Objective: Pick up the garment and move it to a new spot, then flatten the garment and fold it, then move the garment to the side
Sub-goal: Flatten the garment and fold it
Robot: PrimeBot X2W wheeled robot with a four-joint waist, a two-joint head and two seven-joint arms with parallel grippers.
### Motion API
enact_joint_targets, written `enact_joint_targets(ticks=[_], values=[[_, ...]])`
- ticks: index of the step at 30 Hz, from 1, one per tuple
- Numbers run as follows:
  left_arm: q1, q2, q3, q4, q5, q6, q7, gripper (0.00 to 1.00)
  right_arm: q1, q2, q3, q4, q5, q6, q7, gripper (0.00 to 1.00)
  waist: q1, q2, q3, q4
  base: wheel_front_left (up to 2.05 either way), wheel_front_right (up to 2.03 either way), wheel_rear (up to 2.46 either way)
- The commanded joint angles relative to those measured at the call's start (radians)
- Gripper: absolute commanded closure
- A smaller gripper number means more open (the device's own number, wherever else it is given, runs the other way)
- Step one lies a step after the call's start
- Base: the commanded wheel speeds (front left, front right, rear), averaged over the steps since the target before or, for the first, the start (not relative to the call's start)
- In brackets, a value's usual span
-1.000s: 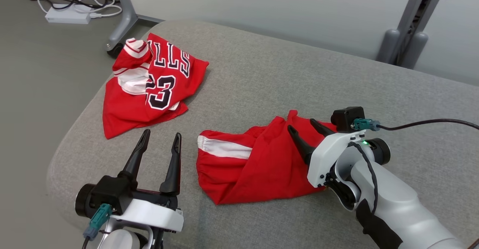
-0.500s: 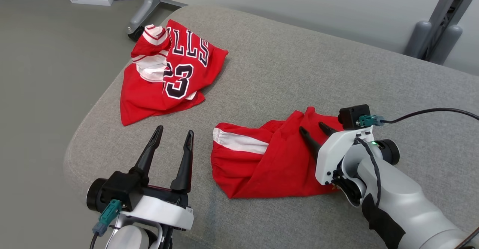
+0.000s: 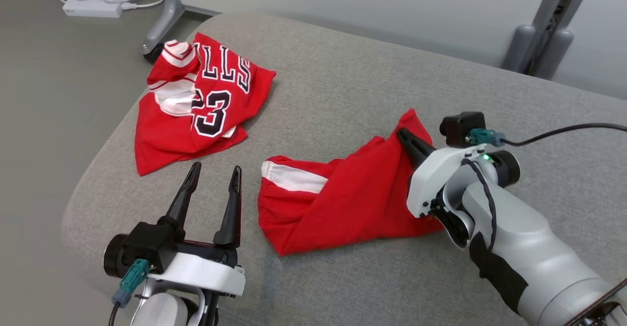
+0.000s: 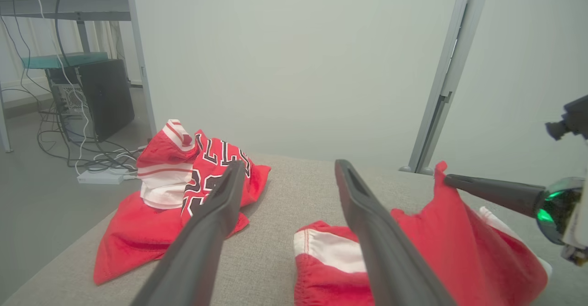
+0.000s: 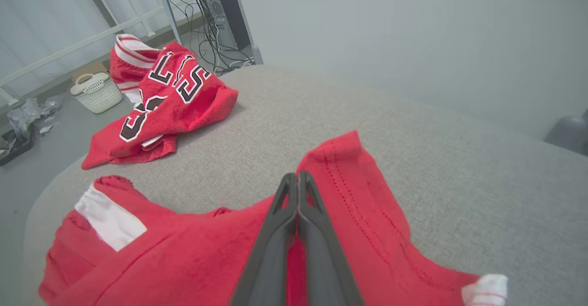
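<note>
The garment (image 3: 338,203) is a pair of red shorts with a white band, lying crumpled in the middle of the grey cushioned surface (image 3: 343,96). My right gripper (image 3: 404,135) is shut on the shorts' far right corner and holds that peak of cloth raised off the cushion. In the right wrist view the right gripper (image 5: 297,177) has its fingers pressed together with red fabric (image 5: 183,260) pinched between them. My left gripper (image 3: 213,172) stands open just left of the shorts, holding nothing. From the left wrist, the shorts (image 4: 441,246) and the right gripper (image 4: 448,180) are on the right.
A red jersey (image 3: 205,105) with black and white lettering lies crumpled at the cushion's far left corner, partly over the edge. On the floor beyond are a power strip with cables (image 3: 93,8), a frame leg (image 3: 164,17) and a white basket (image 5: 96,94). Grey posts (image 3: 539,47) stand at the back right.
My right gripper has shut on the shorts' right corner and pulled it up and back into a peak. The head camera has shifted. The left gripper has stayed open.
</note>
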Motion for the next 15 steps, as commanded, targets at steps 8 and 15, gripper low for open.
enact_joint_targets(ticks=[8,15], values=[[0.022,0.003,0.02,0.003,0.012,-0.004,-0.003,0.0,0.005,-0.038,-0.065,-0.14,-0.08,0.0,-0.019,1.0,0.0,0.0,-0.031,-0.073,0.0,0.0,0.0],[0.044,0.003,0.043,0.004,0.022,-0.003,-0.003,0.0,0.153,-0.1,-0.174,-0.351,-0.179,0.0,-0.02,1.0,0.0,0.0,-0.056,-0.125,0.0,0.0,0.0]])
